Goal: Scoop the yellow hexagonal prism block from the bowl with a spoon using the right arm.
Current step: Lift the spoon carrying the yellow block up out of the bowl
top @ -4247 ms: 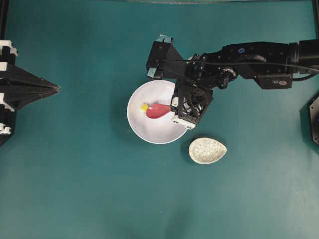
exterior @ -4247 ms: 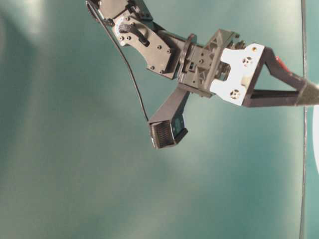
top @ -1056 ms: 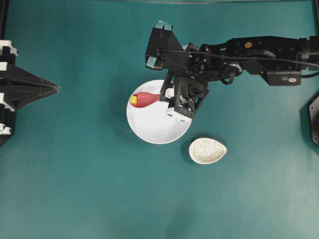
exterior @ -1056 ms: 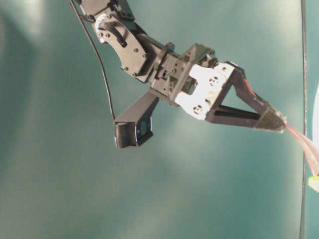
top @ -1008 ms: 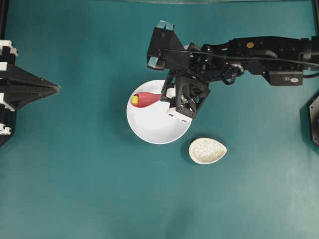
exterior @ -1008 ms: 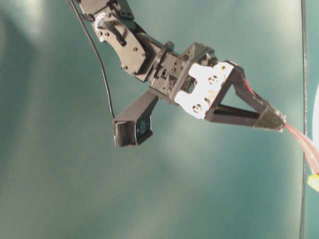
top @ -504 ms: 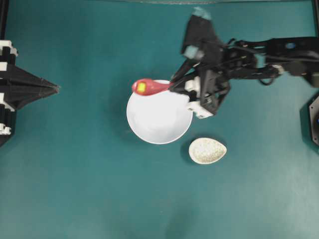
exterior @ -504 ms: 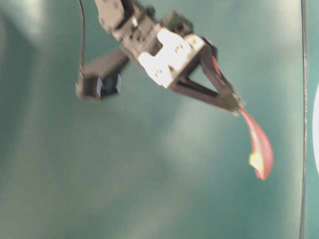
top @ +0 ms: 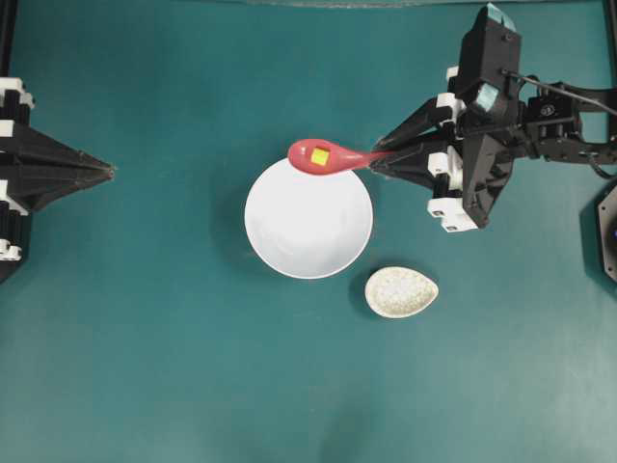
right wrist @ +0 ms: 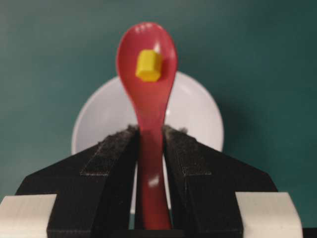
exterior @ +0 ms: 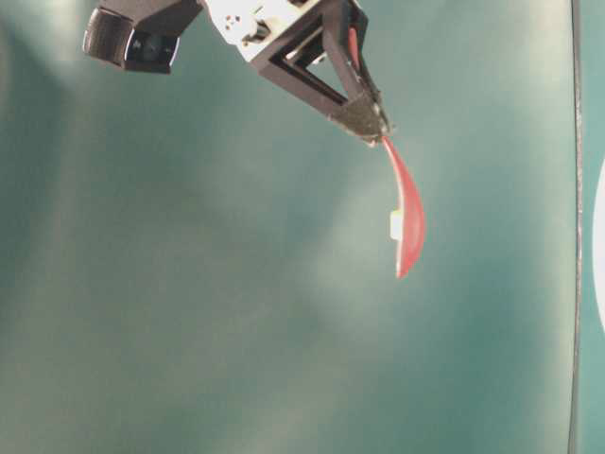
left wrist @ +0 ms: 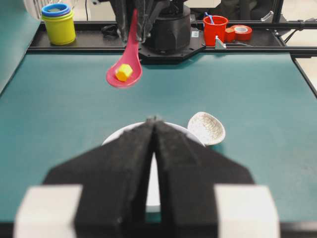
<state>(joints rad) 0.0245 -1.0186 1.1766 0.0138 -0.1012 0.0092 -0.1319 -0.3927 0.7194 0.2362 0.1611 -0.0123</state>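
Spoon (top: 328, 157) now lifted off bowl (top: 308, 220), tool (top: 378, 160) clamping handle, yellow block (top: 319, 155) in scoop.

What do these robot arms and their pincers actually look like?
Both arms are black. The right gripper has long tapering black fingers with rough dark pads, set on white blocks; a thin black cable runs along the arm, and a camera block with teal patches sits on top. The left gripper looks the same: black pointed fingers on white blocks.
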